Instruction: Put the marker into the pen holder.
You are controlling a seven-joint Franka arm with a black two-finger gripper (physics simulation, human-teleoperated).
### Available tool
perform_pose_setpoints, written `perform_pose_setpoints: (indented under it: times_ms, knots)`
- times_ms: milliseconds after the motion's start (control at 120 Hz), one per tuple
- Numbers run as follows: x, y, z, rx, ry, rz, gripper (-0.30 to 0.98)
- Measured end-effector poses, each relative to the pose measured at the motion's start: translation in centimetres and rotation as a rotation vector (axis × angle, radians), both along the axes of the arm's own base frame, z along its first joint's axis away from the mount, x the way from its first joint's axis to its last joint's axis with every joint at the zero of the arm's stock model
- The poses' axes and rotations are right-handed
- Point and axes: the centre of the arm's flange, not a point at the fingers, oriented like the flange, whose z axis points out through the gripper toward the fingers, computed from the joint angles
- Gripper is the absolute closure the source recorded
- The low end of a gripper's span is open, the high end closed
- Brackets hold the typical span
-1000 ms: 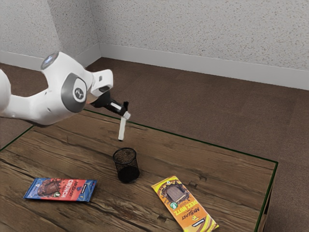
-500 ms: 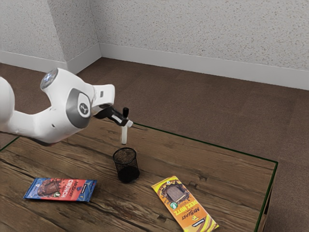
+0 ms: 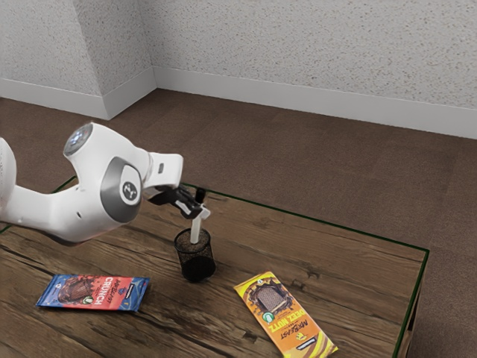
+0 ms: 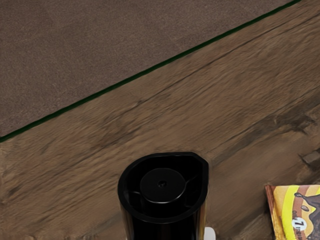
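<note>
While fingers [image 3: 206, 212] clasp it, white marker [image 3: 195, 230], black end [image 3: 200, 194], tip perhaps inside pen holder [image 3: 197, 267]

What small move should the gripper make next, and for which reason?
I would probably lower the gripper slightly, then release. It holds the marker nearly upright, black end up, and the marker's lower end appears to be at the mouth of the mesh pen holder.
</note>
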Motion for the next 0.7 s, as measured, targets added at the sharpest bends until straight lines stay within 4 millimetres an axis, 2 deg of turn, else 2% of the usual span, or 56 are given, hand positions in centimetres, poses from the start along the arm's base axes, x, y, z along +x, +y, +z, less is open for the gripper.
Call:
perform_pose_setpoints:
  times_ms: [267, 367, 500, 550, 600, 633, 667, 700]
  knots:
    - [0.8, 2.2, -3.4, 0.025, 0.054, 0.031, 0.77]
    - [1.4, 2.5, -4.2, 0.031, 0.069, 0.03, 0.54]
    - [1.8, 2.5, -3.4, 0.031, 0.054, 0.023, 0.29]
    - [2.0, 2.4, -1.4, 0.025, 0.016, 0.019, 0.23]
    - [1.7, 2.5, 2.2, 0.008, -0.041, 0.011, 0.18]
    - [1.6, 4.1, 4.7, -0.006, -0.059, 0.015, 0.16]
    - [4.0, 6.6, 10.8, 0.038, -0.098, -0.02, 0.13]
    - [5.8, 7.6, 17.2, 0.094, -0.101, -0.064, 0.11]
